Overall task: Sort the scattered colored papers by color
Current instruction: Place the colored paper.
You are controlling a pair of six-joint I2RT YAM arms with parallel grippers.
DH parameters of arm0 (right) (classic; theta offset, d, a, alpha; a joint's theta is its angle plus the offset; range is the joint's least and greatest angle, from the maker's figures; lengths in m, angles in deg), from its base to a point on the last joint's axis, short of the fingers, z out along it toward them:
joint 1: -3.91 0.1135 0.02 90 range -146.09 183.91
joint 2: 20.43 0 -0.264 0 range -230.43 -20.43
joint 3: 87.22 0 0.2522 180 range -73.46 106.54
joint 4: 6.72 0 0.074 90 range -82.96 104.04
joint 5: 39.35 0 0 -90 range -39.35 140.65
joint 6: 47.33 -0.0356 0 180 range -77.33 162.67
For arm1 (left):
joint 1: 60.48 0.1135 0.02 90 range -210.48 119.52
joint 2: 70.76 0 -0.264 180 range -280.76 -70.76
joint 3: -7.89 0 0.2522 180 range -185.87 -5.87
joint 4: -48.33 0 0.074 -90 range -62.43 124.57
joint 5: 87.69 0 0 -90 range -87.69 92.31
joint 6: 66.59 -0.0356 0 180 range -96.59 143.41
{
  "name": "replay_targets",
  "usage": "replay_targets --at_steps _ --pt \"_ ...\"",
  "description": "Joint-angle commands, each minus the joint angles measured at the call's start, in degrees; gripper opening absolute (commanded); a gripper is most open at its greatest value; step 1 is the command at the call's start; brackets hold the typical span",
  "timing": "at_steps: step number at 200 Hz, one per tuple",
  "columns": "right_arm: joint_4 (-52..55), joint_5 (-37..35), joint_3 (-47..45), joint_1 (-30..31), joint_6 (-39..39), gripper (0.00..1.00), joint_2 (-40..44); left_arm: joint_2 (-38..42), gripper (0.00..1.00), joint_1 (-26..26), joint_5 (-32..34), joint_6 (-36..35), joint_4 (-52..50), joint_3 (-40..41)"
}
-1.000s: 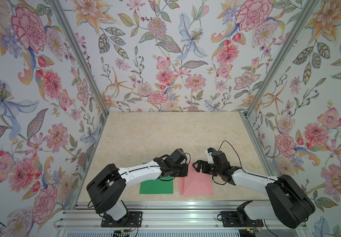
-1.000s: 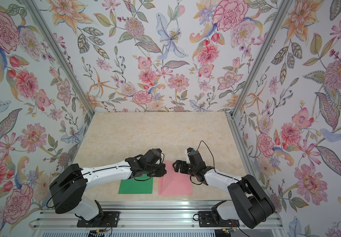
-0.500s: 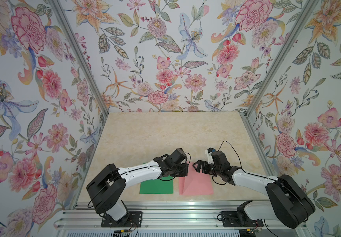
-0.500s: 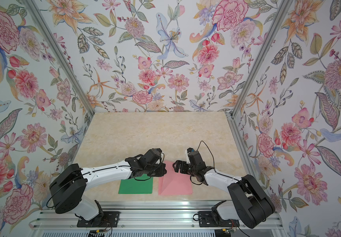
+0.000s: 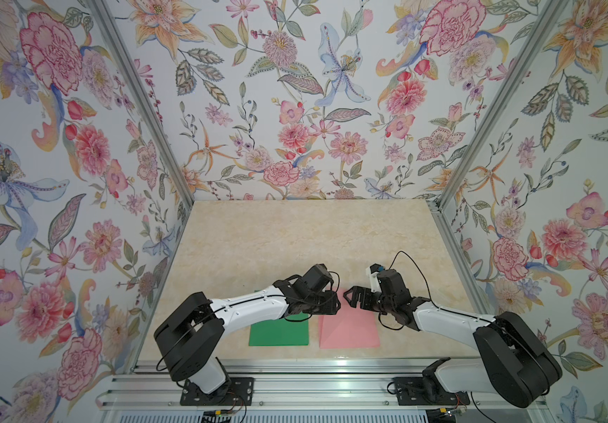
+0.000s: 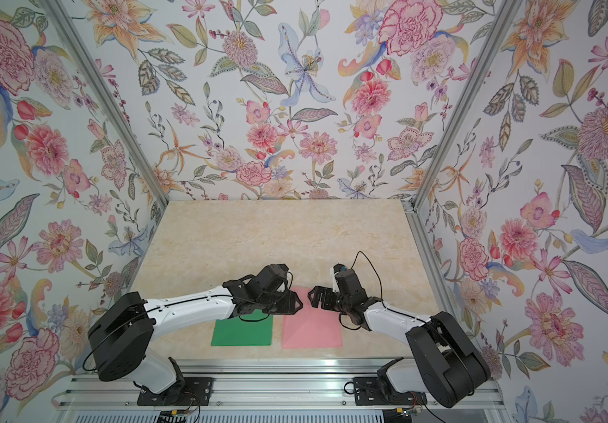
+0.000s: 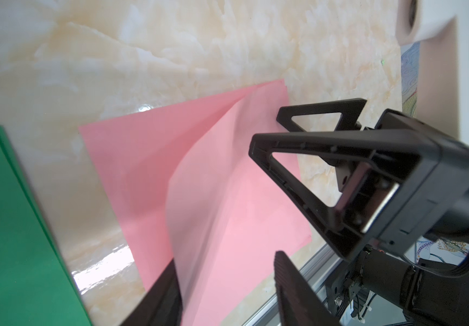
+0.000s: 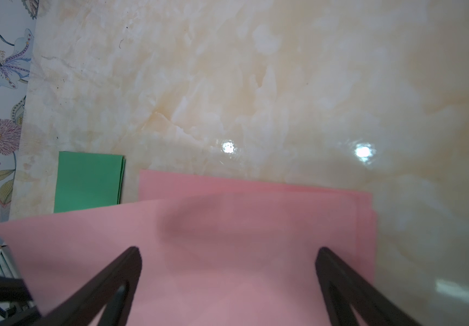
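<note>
Top pink sheet (image 7: 236, 214), bowed upward above the pink stack (image 5: 350, 331) at the bench's (image 5: 295, 238) near edge, beside the green stack (image 5: 278, 333). The left fingers (image 7: 292, 288), closed a second before, stood apart, the sheet's edge loose between them: release onto its own colour. The right fingers (image 8: 123, 271) hovered wide open over the pink. Sorting looked all but done.

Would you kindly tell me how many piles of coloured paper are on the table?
2: a green pile near the front edge of the table; a pink pile beside it, apart, toward the right arm. Sheets underneath may be hidden.
</note>
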Motion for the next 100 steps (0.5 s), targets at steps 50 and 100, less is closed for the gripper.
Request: replay_targets --at_steps 50,100 --pt "0.7 -0.7 -0.5 0.4 0.4 1.0 0.1 2.7 0.99 9.6 30.3 -23.8 -24.1 -11.2" --pt "10.3 -2.7 7.0 0.3 2.4 1.0 5.2 3.0 0.98 23.4 50.2 -34.5 -21.3 -14.8"
